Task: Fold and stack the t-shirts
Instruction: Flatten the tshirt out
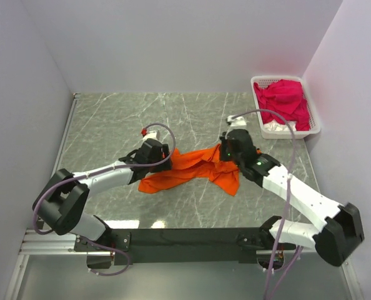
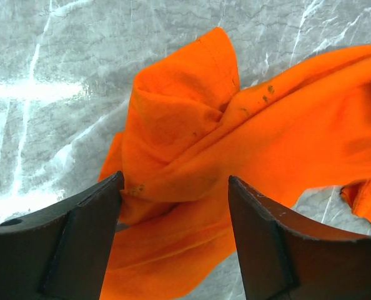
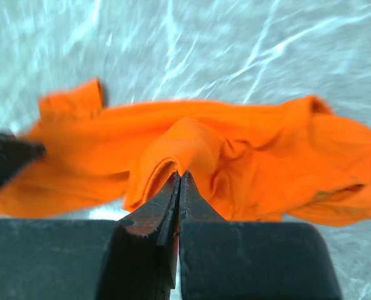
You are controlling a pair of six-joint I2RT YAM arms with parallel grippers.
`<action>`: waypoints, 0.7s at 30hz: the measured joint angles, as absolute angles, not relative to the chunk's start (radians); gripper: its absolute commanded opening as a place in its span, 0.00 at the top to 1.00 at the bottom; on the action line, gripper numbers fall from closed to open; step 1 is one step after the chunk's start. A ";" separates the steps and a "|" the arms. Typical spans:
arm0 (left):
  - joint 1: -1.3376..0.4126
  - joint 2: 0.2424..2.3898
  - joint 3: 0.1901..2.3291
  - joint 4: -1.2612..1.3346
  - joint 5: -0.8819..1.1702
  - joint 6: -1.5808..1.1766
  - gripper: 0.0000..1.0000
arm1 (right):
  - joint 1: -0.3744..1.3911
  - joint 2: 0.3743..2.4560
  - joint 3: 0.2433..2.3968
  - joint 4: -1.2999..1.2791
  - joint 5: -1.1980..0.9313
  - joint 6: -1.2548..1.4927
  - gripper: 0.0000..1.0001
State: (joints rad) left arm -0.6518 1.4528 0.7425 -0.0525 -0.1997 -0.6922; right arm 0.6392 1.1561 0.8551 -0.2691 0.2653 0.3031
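A bright orange t-shirt [image 1: 192, 169] lies crumpled on the marble table between both arms. My left gripper [image 1: 163, 153] is open, its fingers [image 2: 79, 231] straddling a bunched fold of the orange shirt [image 2: 192, 156]. My right gripper [image 1: 226, 153] is shut on a raised fold of the orange shirt [image 3: 192, 140], pinched between its fingertips [image 3: 180, 178]. Magenta-pink t-shirts [image 1: 282, 100] lie heaped in the basket at the back right.
The white slotted basket [image 1: 313, 128] stands at the table's back right corner, next to the right wall. Walls close in the table on the left, back and right. Bare marble [image 1: 123, 119] lies behind the left arm.
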 measured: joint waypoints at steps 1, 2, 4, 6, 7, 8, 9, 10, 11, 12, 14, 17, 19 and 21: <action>-0.652 1.461 0.745 -0.050 -0.200 -0.693 0.27 | 0.621 1.127 0.849 -0.268 0.266 0.314 1.00; -0.652 1.470 0.748 -0.048 -0.200 -0.693 0.27 | 0.606 1.102 0.845 -0.268 0.268 0.323 1.00; -0.652 1.491 0.755 -0.044 -0.200 -0.694 0.29 | 0.585 1.065 0.842 -0.271 0.266 0.333 1.00; -0.652 1.508 0.760 -0.043 -0.199 -0.695 0.32 | 0.575 1.045 0.842 -0.273 0.266 0.337 1.00; -0.652 1.516 0.763 -0.041 -0.200 -0.696 0.40 | 0.571 1.039 0.842 -0.274 0.266 0.340 1.00; -0.652 1.522 0.766 -0.038 -0.199 -0.699 0.45 | 0.567 1.034 0.842 -0.278 0.267 0.340 1.00; -0.652 1.531 0.771 -0.032 -0.200 -0.701 0.54 | 0.566 1.032 0.842 -0.280 0.267 0.341 1.00; -0.652 1.538 0.775 -0.025 -0.199 -0.702 0.61 | 0.564 1.029 0.842 -0.282 0.267 0.343 1.00; -0.652 1.544 0.780 -0.019 -0.200 -0.700 0.67 | 0.561 1.027 0.842 -0.284 0.268 0.343 1.00; -0.652 1.550 0.786 -0.012 -0.200 -0.700 0.73 | 0.558 1.023 0.842 -0.286 0.269 0.344 1.00; -0.652 1.559 0.793 0.002 -0.200 -0.703 0.99 | 0.549 1.017 0.842 -0.286 0.270 0.344 1.00; -0.652 1.568 0.798 0.018 -0.208 -0.692 0.99 | 0.535 1.008 0.842 -0.286 0.272 0.344 1.00; -0.653 1.563 0.803 0.010 -0.235 -0.688 0.99 | 0.526 1.007 0.842 -0.289 0.272 0.344 1.00; -0.655 1.538 0.810 -0.023 -0.275 -0.672 0.99 | 0.520 1.005 0.844 -0.295 0.272 0.343 1.00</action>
State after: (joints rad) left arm -0.6548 1.5379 0.8101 -0.0235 -0.2752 -0.6720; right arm 0.5201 1.0050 0.8440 -0.2955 0.2722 0.3431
